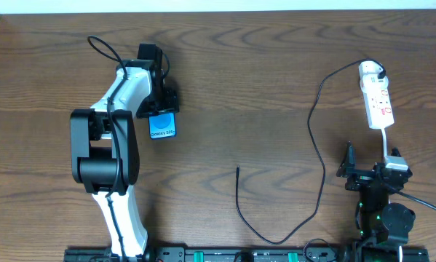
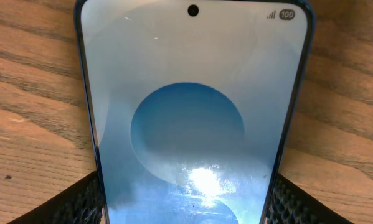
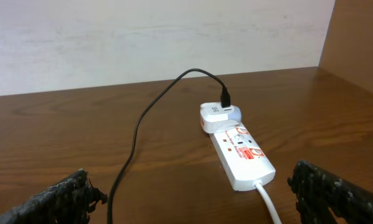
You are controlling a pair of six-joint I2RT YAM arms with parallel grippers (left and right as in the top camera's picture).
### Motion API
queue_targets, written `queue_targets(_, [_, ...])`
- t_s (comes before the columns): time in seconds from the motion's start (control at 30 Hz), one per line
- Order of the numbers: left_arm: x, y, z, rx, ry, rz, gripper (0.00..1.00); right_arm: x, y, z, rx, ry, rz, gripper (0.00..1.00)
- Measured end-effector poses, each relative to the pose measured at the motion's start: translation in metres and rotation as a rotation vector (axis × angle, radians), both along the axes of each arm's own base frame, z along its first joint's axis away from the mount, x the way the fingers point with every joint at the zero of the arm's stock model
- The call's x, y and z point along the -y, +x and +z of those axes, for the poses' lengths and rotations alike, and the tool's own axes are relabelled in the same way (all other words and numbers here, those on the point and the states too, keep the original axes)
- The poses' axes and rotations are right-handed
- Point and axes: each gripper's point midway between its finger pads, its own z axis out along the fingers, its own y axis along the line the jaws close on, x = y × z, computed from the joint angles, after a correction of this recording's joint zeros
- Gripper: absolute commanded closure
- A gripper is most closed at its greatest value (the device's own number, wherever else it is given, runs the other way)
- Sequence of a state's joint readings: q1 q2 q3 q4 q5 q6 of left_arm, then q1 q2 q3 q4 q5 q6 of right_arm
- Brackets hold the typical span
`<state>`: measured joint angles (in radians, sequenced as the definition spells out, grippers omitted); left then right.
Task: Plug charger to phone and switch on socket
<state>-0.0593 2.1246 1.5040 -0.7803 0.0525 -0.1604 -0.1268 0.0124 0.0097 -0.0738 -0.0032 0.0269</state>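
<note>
The phone (image 2: 192, 112) fills the left wrist view, its blue screen up on the wooden table. My left gripper (image 2: 186, 208) straddles it, and both black fingers (image 2: 74, 202) press against its long edges. From overhead the phone (image 1: 163, 128) pokes out below the left gripper (image 1: 159, 102). The socket (image 1: 378, 103) lies at the far right, with the white adapter (image 1: 370, 70) plugged into its far end. The charger cable (image 1: 318, 156) loops down the table, and its plug tip (image 1: 237, 169) lies loose mid-table. My right gripper (image 3: 192, 199) stands open near the socket (image 3: 242, 152), holding nothing.
The socket's white cord (image 3: 267, 202) runs toward the right gripper. In the right wrist view the cable (image 3: 133, 143) passes just inside the left finger. A pale wall (image 3: 155, 37) backs the table, and a wooden side panel (image 3: 360, 37) rises at the right.
</note>
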Motion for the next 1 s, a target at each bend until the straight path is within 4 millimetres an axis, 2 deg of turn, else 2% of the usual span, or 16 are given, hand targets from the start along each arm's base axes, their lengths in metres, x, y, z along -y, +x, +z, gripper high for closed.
queue_targets(0.33, [-0.001,-0.002,0.002,-0.003,0.003,0.001,0.93,0.0,0.0,0.0,0.0,0.0,0.0,0.01])
queue_targets(0.77, [0.0,0.001,0.028,0.046,0.0,0.0,0.93,0.0,0.0,0.0,0.0,0.0,0.0,0.01])
queue_targets(1.0, [-0.001,-0.005,0.029,0.025,0.002,0.0,0.93,0.0,0.0,0.0,0.0,0.0,0.0,0.01])
